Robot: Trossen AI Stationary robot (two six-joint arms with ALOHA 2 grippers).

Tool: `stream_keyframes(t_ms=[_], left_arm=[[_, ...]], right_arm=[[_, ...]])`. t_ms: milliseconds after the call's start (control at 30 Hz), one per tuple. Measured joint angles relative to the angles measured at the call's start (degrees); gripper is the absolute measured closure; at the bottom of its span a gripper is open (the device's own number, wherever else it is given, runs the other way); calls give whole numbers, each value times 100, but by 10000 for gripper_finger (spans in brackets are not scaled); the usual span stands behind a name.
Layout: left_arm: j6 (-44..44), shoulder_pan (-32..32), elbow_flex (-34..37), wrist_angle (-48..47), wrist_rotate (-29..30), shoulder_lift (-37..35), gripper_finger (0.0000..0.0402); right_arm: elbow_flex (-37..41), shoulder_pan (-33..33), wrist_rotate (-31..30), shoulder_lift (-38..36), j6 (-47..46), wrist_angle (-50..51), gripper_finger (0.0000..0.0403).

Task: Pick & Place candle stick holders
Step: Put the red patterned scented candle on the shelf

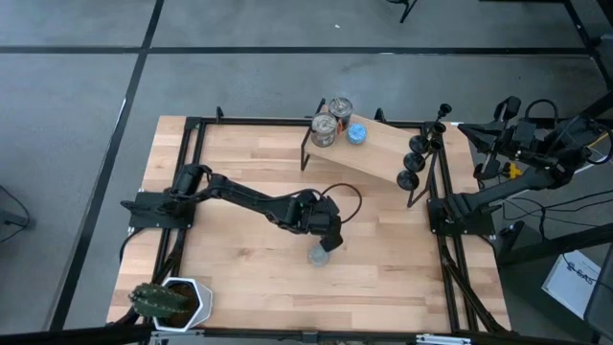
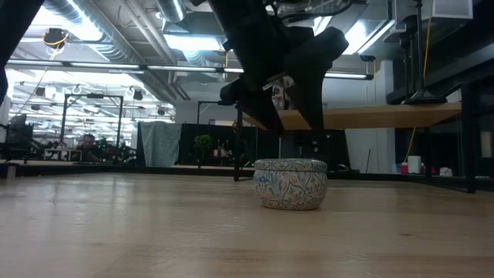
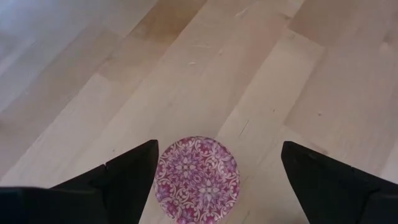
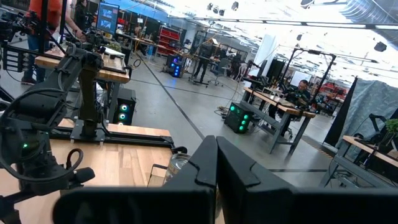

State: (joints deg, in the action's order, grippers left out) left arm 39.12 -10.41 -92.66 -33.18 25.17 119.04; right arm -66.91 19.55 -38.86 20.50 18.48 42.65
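Note:
Three black candle stick holders point(image 1: 422, 146) stand upright in a row at the right end of a raised wooden shelf point(image 1: 378, 151). My left gripper point(image 1: 329, 240) hangs open near the table's middle, just above a small round tin point(image 1: 318, 255) with a pink patterned lid point(image 3: 196, 180). In the low view its fingers point(image 2: 312, 85) end clear above the tin point(image 2: 290, 184), which sits flat on the table. My right gripper point(image 4: 216, 163) is shut and waits beyond the table's right edge, with nothing in it.
Two shiny cans point(image 1: 326, 129) and a blue disc point(image 1: 356, 132) stand on the shelf's far left end. A potted plant in a white pot point(image 1: 170, 301) sits at the near left corner. A black frame point(image 1: 192, 182) borders the table.

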Motion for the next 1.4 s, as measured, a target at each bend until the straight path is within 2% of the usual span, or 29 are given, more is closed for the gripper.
stream_keyframes(t_ms=[533,933,1400], left_arm=[[820,7,-2,-84,-25,55,64],[981,201,-3,-196,-290,613,64],[970,265,-2,-171,-609,651,73]], right_arm=[[-1,-1,-1,0,-1,0,398],[1,-2,-3,2,0,-2,398],[1,-1,-1,2,-2,0,398]])
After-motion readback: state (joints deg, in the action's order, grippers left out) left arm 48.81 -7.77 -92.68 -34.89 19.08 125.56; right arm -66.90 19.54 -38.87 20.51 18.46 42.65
